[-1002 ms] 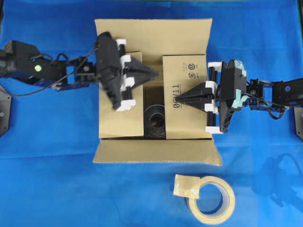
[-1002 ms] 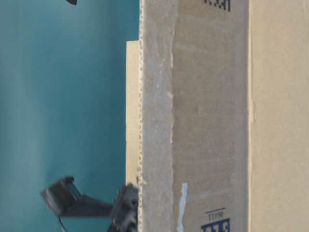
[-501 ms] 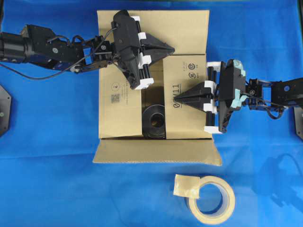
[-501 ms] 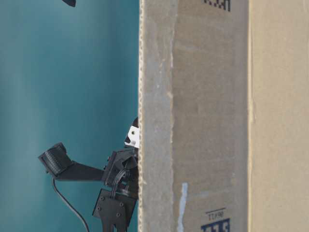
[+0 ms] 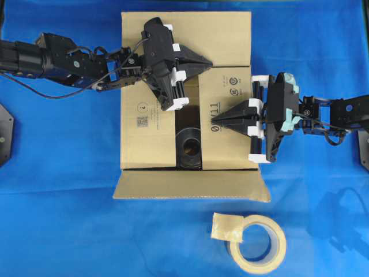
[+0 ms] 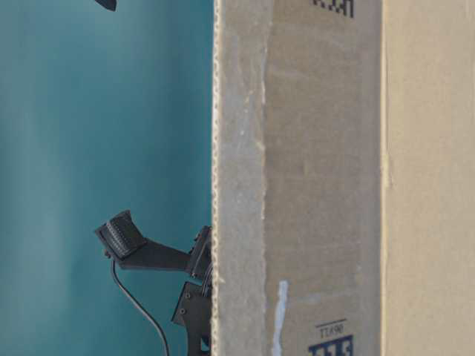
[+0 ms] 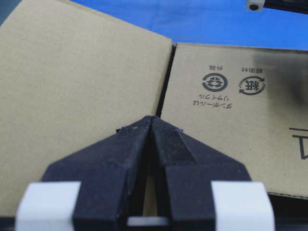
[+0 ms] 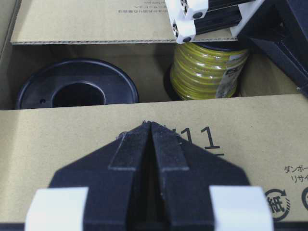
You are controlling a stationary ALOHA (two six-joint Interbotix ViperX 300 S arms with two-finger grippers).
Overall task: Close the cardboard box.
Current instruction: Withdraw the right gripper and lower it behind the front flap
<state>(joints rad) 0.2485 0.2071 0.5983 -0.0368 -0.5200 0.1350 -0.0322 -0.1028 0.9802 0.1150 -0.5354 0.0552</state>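
The cardboard box [image 5: 144, 135] stands mid-table with its left and right flaps folded in and a gap between them. The far flap [image 5: 190, 32] slants at the back, and the near flap [image 5: 190, 186] is spread out toward the front. My left gripper [image 5: 209, 61] is shut and empty, its tip at the far flap's [image 7: 72, 86] inner edge where it meets the right flap [image 7: 231, 120]. My right gripper [image 5: 223, 118] is shut and empty, lying on the right flap [image 8: 96, 139] by the printed "11". The table-level view shows the box wall [image 6: 312, 185] and a black robot arm beside it.
Inside the box lie a black spool [image 5: 189, 149] and a yellow wire spool [image 8: 211, 67]. A roll of tape [image 5: 258, 243] with a loose end lies on the blue table near the front. The left arm [image 6: 148, 252] shows beside the box wall.
My left gripper has swung from over the left flap to the far flap's edge, still shut. The far flap has changed its tilt. The right gripper has stayed put.
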